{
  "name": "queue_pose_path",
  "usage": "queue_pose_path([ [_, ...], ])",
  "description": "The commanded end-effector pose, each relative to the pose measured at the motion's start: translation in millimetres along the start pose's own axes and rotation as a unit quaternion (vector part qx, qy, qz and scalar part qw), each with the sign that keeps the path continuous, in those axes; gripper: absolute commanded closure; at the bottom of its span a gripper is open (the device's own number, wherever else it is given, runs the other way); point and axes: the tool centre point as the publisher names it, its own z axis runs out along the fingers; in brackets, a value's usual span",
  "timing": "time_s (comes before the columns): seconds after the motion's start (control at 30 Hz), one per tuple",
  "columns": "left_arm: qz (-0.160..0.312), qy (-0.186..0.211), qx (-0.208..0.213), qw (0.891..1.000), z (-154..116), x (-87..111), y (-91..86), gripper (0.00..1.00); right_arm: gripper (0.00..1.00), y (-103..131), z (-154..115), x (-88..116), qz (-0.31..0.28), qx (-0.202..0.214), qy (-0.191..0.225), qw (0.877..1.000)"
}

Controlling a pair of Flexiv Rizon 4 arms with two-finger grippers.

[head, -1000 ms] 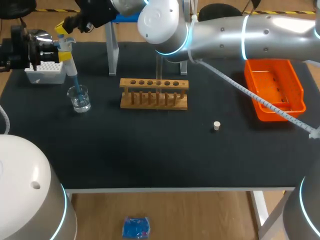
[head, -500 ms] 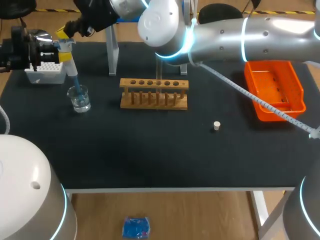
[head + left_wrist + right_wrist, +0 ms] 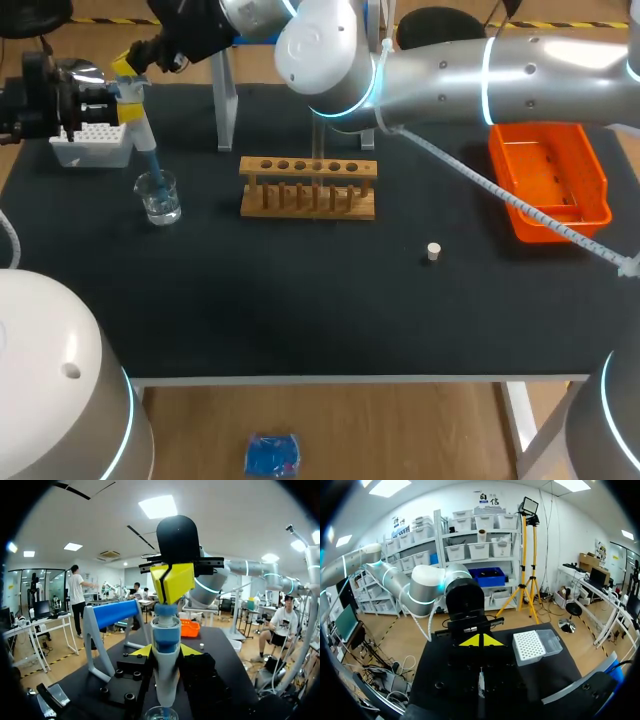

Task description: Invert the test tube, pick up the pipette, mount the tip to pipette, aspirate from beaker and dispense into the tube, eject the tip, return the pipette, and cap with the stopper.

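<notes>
Left fingers [image 3: 141,651] clamp pipette [image 3: 165,655] — tip [image 3: 150,165] in beaker [image 3: 160,200]

A black matte worktop [image 3: 300,310] with a pale front edge filled the middle of the head view, and a white metal leg [image 3: 522,412] showed at lower right. Along the bottom lay a light wooden floor [image 3: 400,430]. In the wrist views, bright rectangular ceiling panels [image 3: 159,506] lit the room, and white metal shelving [image 3: 485,550] holding pale bins stood against a white wall [image 3: 445,505].
</notes>
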Motion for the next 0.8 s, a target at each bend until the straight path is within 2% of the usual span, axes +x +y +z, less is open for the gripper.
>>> queue_pose_path([
  [0.03, 0.000, 0.002, -0.001, 1.000, -1, -1.3, -2.9, 1.00, 0.42, 10, -14, 6, -0.008, -0.009, -0.002, 1.000],
  [0.07, 0.000, 0.002, -0.001, 1.000, -1, -1.3, -2.9, 1.00, 0.00, 14, -19, 7, -0.009, -0.013, -0.004, 1.000],
  [0.27, 0.000, 0.002, -0.001, 1.000, -1, -1.3, -2.9, 1.00, 0.00, 32, -64, 14, -0.017, -0.028, -0.009, 0.999],
  [0.43, 0.000, 0.002, -0.001, 1.000, -1, -1.3, -2.9, 1.00, 0.00, 33, -129, 23, -0.023, -0.027, -0.023, 0.999],
  [0.63, 0.000, 0.002, -0.001, 1.000, -1, -1.3, -2.9, 1.00, 0.00, 14, -222, 37, -0.026, -0.027, -0.059, 0.998],
  [0.8, 0.000, 0.002, -0.001, 1.000, -1, -1.3, -2.9, 1.00, 0.00, -18, -285, 42, -0.027, -0.025, -0.094, 0.995],
])
